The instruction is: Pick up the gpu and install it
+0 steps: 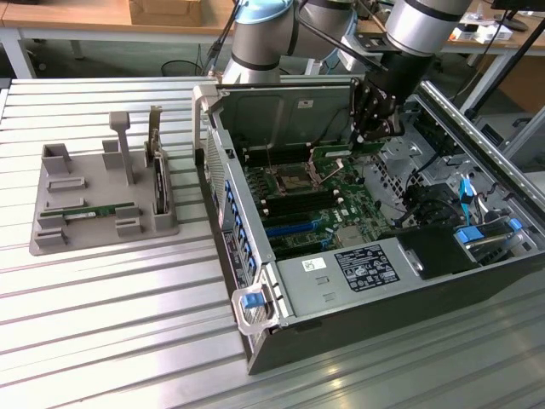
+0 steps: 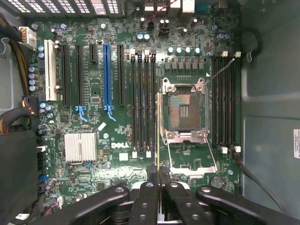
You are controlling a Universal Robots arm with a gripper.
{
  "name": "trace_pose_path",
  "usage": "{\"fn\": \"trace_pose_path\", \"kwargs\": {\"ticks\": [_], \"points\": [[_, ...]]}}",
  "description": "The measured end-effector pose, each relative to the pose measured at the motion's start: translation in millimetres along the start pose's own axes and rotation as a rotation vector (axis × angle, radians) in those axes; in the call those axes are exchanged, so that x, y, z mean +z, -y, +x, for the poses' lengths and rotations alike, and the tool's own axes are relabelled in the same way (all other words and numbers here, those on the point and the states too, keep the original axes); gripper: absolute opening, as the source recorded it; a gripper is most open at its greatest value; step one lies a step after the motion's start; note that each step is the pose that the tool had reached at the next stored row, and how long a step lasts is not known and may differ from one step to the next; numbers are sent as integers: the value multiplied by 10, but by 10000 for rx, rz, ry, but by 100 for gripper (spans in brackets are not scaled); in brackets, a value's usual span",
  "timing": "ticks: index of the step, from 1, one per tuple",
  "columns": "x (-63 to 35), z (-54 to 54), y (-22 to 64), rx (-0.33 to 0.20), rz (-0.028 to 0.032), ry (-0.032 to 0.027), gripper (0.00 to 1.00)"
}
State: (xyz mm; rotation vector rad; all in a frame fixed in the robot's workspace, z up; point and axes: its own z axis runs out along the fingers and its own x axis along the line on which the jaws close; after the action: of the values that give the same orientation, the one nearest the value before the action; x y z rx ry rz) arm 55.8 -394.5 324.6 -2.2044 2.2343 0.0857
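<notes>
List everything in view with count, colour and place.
table: 1, silver slatted, under everything
holder tray: 1, grey, exterior view's left of table
green stick: 1, green, lying in holder tray
dark card with metal bracket: 1, black, upright in holder tray
computer case: 1, dark grey, open, exterior view's right
motherboard: 1, green, inside computer case
CPU socket: 1, silver, mid-motherboard
heatsink: 1, silver, on motherboard
memory stick: 1, green, edge-on in pincer above motherboard
robot arm: 1, silver, over computer case
pincer: 1, black, shut on memory stick

Ribbed metal table [image 1: 102, 341] bears a grey holder [image 1: 94, 235] and open computer case [image 1: 341, 341].
</notes>
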Motion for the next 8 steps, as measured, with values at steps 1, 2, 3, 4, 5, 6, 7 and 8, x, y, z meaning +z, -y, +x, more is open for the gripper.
{"fn": "trace_pose_path", "kwargs": {"ticks": [1, 2, 3, 4, 5, 6, 7, 8], "points": [[6, 0, 0, 0, 0, 0, 12], [11, 1, 0, 0, 0, 0, 12], [15, 1, 1, 0, 0, -1, 12], [21, 1, 1, 0, 0, -1, 12], [25, 1, 1, 0, 0, 0, 12], [29, 1, 1, 0, 0, 0, 12], [35, 1, 1, 0, 0, 0, 12], [40, 2, 2, 0, 0, 0, 12]]}}
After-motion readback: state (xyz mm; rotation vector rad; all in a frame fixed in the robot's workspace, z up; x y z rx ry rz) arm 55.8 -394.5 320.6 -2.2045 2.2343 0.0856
